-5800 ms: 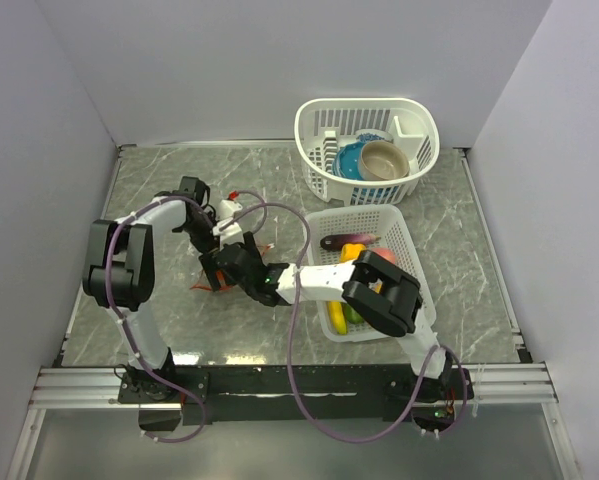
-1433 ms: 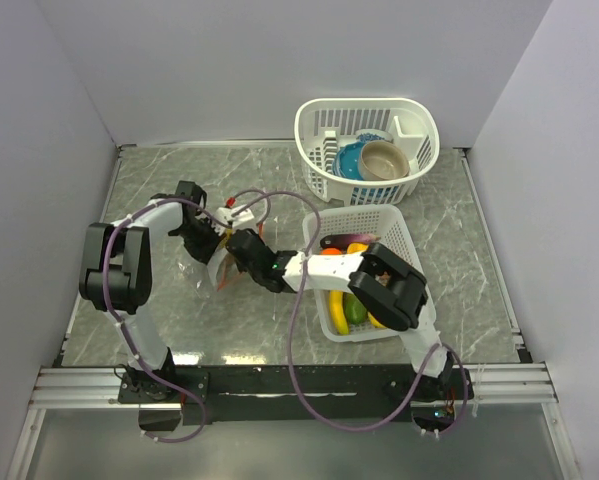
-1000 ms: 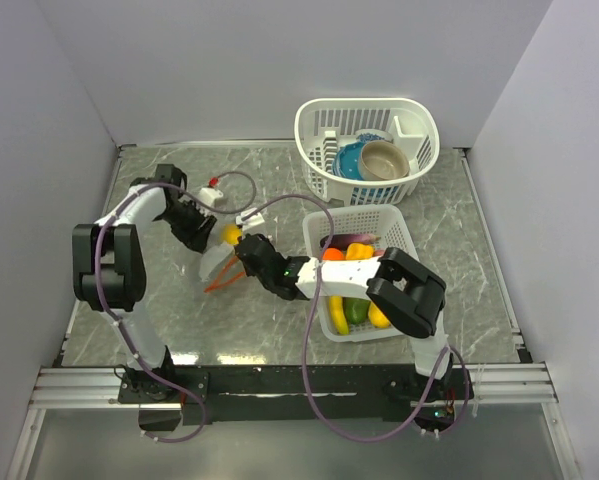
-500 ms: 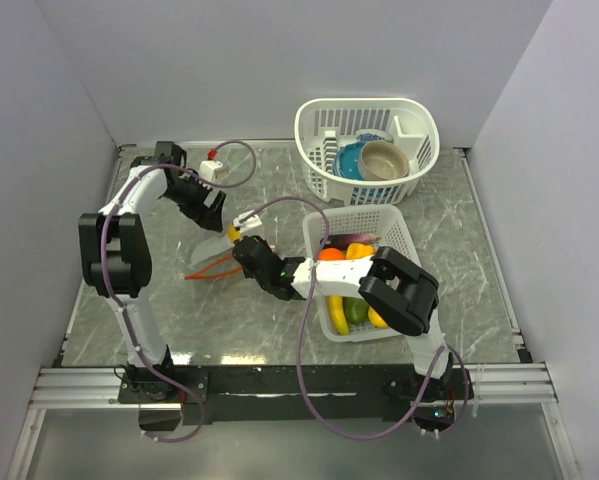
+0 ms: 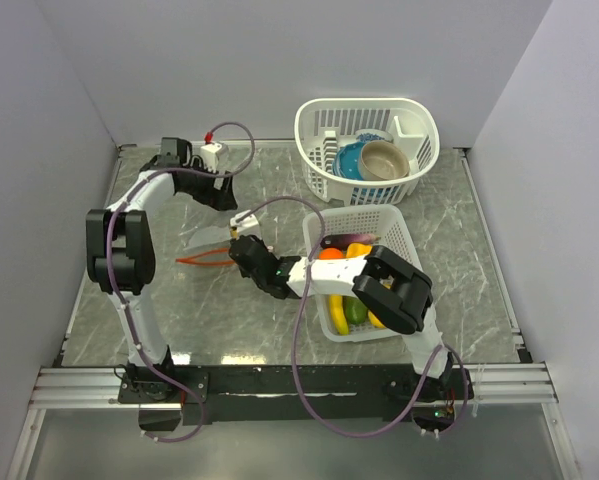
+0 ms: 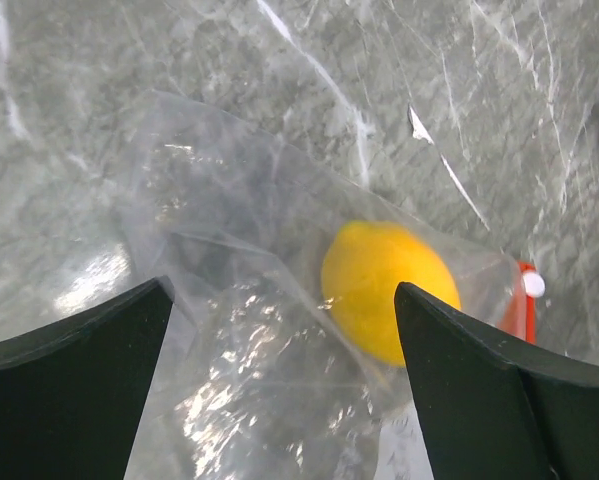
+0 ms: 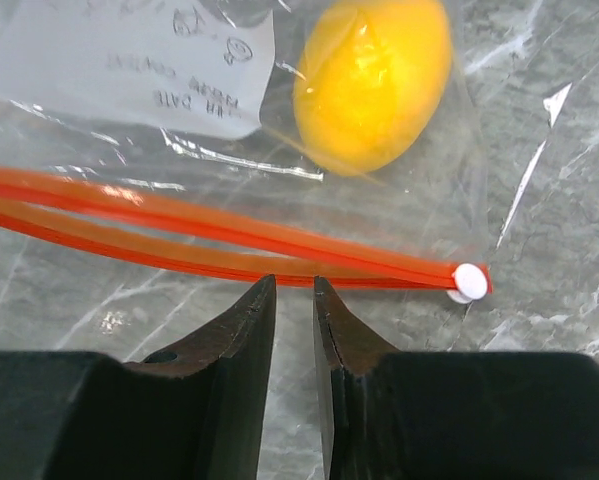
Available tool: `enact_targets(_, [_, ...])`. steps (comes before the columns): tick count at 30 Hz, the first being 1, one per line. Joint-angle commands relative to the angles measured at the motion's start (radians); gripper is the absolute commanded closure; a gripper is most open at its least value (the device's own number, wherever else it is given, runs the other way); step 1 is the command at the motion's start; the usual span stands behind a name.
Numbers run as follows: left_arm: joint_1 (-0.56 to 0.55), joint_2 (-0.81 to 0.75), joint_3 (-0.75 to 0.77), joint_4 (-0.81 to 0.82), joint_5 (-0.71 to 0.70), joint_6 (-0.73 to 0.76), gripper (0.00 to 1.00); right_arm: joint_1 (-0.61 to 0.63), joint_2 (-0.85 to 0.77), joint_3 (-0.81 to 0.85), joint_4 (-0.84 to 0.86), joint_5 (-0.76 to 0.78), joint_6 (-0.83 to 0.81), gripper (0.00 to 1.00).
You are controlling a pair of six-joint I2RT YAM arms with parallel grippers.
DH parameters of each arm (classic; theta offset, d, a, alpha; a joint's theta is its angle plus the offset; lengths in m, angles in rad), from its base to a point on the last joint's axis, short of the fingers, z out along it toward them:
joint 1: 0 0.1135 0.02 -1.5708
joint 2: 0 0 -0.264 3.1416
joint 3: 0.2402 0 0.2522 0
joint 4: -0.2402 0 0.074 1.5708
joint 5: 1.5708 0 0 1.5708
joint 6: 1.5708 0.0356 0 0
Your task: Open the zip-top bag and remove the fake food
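— Mid-table, left of the white basket (image 5: 399,222): how does the zip-top bag (image 5: 207,248) lie from your right gripper (image 7: 291,287)?
— Zipper strip (image 7: 219,240) runs crosswise just past its barely parted, empty fingertips. Left gripper (image 6: 281,292) hovers wide open, farther off.

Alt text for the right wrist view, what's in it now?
A clear zip-top bag lies on the grey marble table, a yellow fake fruit inside, its red-orange zipper strip crossing the frame to a white slider at right. The right gripper points at the strip from below, fingers a narrow gap apart, gripping nothing visible.
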Motion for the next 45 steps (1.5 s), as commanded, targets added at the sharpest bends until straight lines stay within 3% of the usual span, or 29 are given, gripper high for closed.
enact_targets(1, [-0.047,-0.054,-0.081,0.171,-0.031,-0.080,0.01,0.003,0.014,0.041,-0.005,0.013,0.013,0.70])
enact_targets(4, [-0.074,-0.036,-0.110,0.211,-0.083,-0.081,0.01,0.003,0.019,0.050,-0.016,0.016,0.017,0.69])
enact_targets(10, [-0.097,0.016,-0.107,0.137,-0.149,-0.028,0.01,0.001,0.022,0.062,-0.025,0.031,0.014,0.68])
enact_targets(20, [-0.117,-0.033,-0.225,0.061,-0.242,0.005,0.01,-0.008,0.039,0.095,-0.054,0.036,0.052,0.60])
enact_targets(23, [-0.127,-0.046,-0.249,0.034,-0.262,0.003,0.01,-0.009,0.048,0.108,-0.066,0.020,0.072,0.53])
enact_targets(26, [-0.133,-0.066,-0.280,0.027,-0.269,-0.008,0.01,-0.009,0.051,0.113,-0.079,0.003,0.088,0.31])
enact_targets(31, [-0.144,-0.077,-0.312,0.033,-0.260,-0.037,0.01,0.013,0.048,0.128,-0.070,-0.030,0.091,0.18])
enact_targets(40, [-0.176,-0.108,-0.374,0.053,-0.257,-0.049,0.01,0.044,0.112,0.231,-0.123,-0.050,0.089,0.13])
enact_targets(45, [-0.183,-0.126,-0.403,0.042,-0.240,-0.052,0.01,0.050,0.166,0.324,-0.223,0.032,0.094,0.12])
